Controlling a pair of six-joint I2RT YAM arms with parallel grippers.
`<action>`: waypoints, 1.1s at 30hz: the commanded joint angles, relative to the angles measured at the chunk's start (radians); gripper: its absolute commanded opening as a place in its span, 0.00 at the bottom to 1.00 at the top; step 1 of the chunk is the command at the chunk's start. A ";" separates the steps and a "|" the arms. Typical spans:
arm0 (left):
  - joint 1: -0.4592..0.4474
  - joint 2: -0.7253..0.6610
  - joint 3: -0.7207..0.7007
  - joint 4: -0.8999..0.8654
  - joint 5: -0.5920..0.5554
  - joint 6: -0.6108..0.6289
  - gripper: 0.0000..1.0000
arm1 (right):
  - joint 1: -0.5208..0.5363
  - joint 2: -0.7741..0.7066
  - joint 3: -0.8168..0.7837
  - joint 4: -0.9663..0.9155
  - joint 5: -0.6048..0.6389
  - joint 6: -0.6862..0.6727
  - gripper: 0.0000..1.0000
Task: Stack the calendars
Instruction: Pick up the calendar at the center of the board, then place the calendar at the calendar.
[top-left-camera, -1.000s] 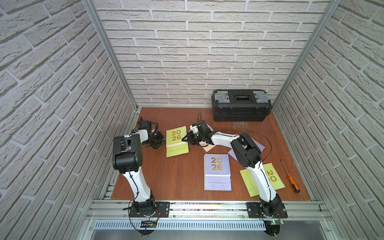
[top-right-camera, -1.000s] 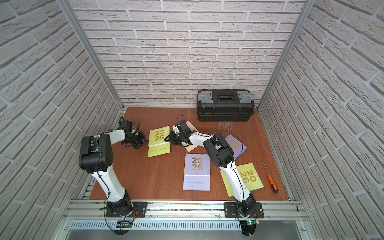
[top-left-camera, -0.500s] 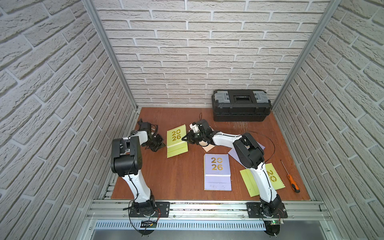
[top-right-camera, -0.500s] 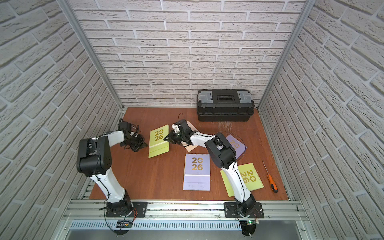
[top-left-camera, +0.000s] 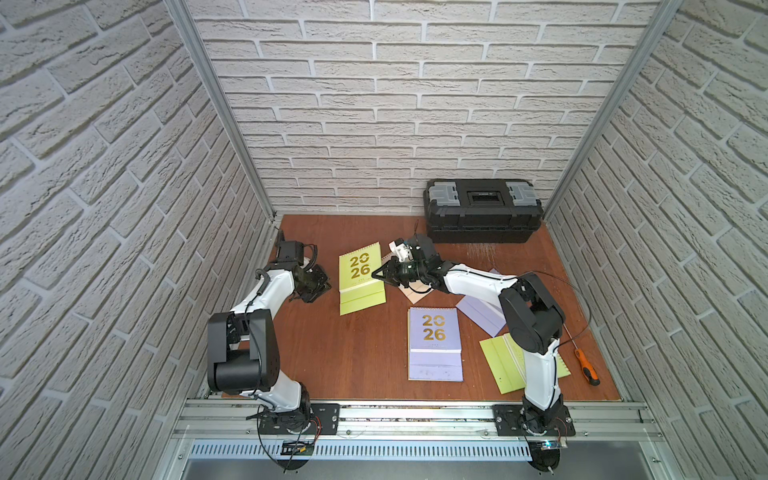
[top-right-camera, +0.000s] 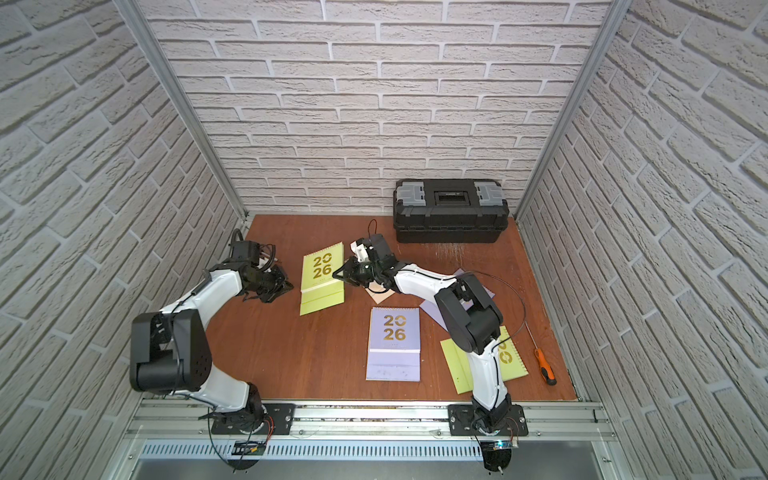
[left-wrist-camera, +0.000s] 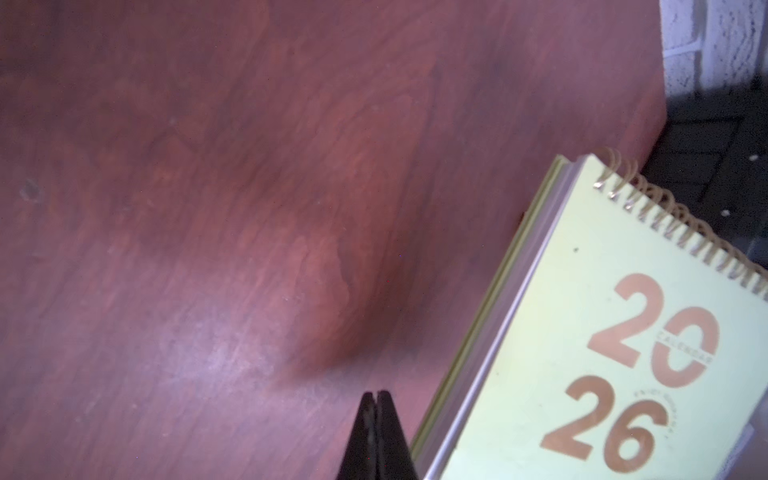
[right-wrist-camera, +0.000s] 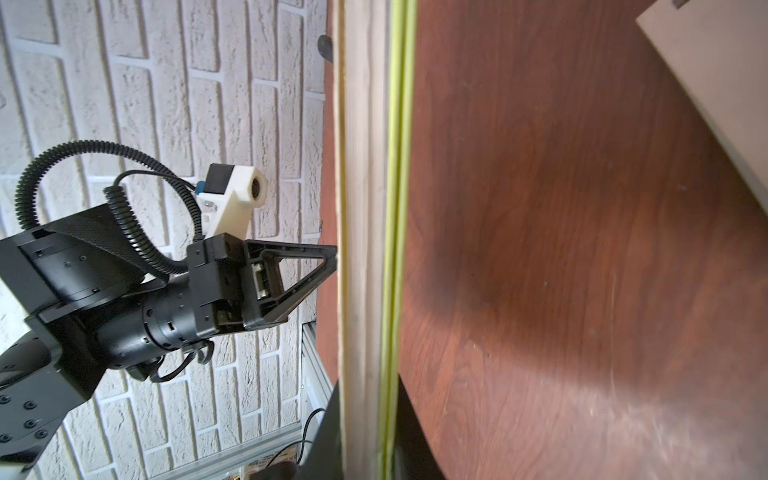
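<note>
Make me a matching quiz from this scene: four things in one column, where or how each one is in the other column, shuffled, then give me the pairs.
Things
1. black toolbox
2. orange-handled screwdriver
3. lavender calendar showing 2026
4. left gripper

Place or state
A. shut, beside the back-left green calendar
B. against the back wall
C. lying flat, in the middle of the front half of the table
D. near the table's right edge

Pairs: 1-B, 2-D, 3-C, 4-A

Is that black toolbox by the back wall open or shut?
Shut. In both top views the black toolbox has its lid flat on the body, no gap showing, handle folded down.
</note>
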 joint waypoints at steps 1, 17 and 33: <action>-0.052 -0.063 -0.020 -0.028 -0.037 -0.039 0.00 | -0.011 -0.138 -0.048 0.014 -0.018 -0.057 0.03; -0.368 -0.170 -0.026 0.015 -0.183 -0.183 0.00 | -0.138 -0.628 -0.433 -0.213 -0.036 -0.151 0.03; -0.545 -0.126 -0.078 0.116 -0.250 -0.265 0.00 | -0.261 -0.997 -0.732 -0.338 -0.094 -0.177 0.03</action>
